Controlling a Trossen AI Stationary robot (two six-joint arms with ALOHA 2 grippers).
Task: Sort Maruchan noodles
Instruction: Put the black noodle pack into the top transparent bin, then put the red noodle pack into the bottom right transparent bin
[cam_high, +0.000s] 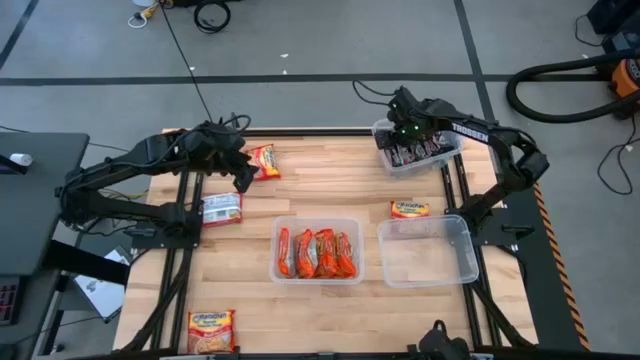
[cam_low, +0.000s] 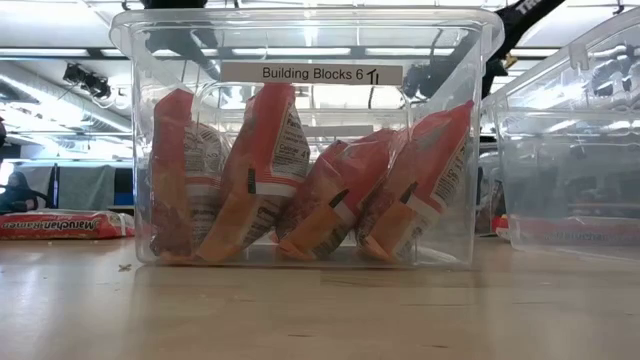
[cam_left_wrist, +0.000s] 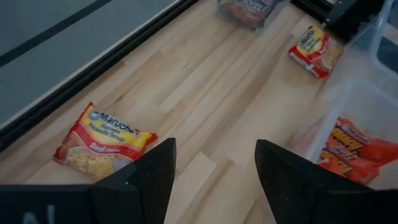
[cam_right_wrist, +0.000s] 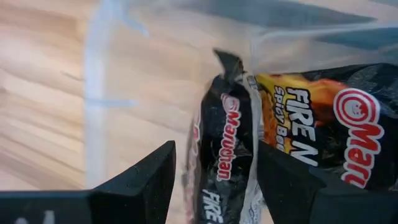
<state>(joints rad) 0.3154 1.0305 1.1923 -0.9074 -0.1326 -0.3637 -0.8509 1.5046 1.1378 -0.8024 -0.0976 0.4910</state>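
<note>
- Step in hand, as judged: release of a dark packet (cam_right_wrist: 227, 149) into the far bin (cam_high: 445, 157), at the table's far right corner relative to the centre bin (cam_high: 318, 223).
- Right gripper (cam_right_wrist: 214, 186) over the far bin, fingers parted around the dark packet's upper edge; whether the pads touch the wrapper cannot be told. Packet standing on edge beside other dark Fire packets.
- Left gripper (cam_left_wrist: 214, 180) open, empty, hovering left of and beyond the centre bin, just beside a yellow-red packet (cam_left_wrist: 102, 140) lying flat on the wood.
- Centre bin holding orange-red packets (cam_low: 300, 180), upright and leaning on one another.
- Still loose: a silver-white packet (cam_high: 222, 209) left of the centre bin; a yellow-red packet (cam_high: 410, 209) to its right, just beyond the empty bin (cam_high: 462, 232); a yellow packet (cam_high: 210, 330) nearer and to the left, at the table edge.
- Next move, as judged: straight lift of the right gripper clear of the far bin's wall, then a reach toward the packet right of the centre bin.
- Clearance: far bin hard against the table's corner frame, little side room; bare wood between centre bin and far bin.
</note>
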